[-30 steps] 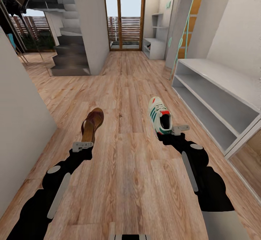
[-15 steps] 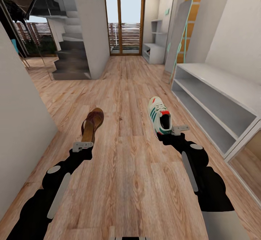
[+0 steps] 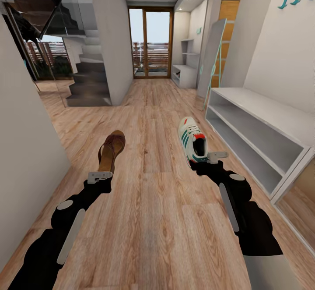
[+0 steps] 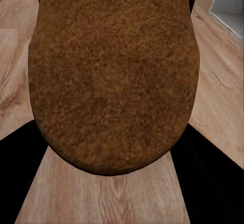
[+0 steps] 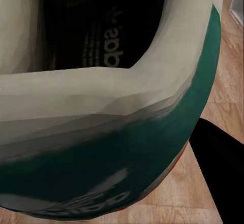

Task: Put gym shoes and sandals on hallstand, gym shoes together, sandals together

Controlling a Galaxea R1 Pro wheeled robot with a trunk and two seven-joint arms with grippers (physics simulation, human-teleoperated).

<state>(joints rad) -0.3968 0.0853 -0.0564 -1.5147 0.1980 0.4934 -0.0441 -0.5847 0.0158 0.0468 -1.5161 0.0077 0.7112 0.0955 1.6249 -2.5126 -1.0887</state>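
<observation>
Left claw: clamped on the heel end of a sandal, which stuck out ahead of it, clear of the floor.
Sandal, left wrist view: its brown insole sat between the two dark fingers, with wood planks behind.
Right claw: closed on the heel of a sneaker, held out in front, toe pointing away from the robot.
Sneaker, right wrist view: the white heel rim and green sole edge sat very close, with printed lettering inside the dark opening.
Sneaker colours: white with green side stripes and red patches at toe and tongue.
Hallstand: far down the corridor on the right wall, near the glass door, low and white, with two small wall shelves above it.
Plain rack: just to the robot's right, white, two open tiers.
Mirror: leaned against the right wall between the plain rack and the hallstand.
Stairs: dark steps at the left, beyond a white wall.
</observation>
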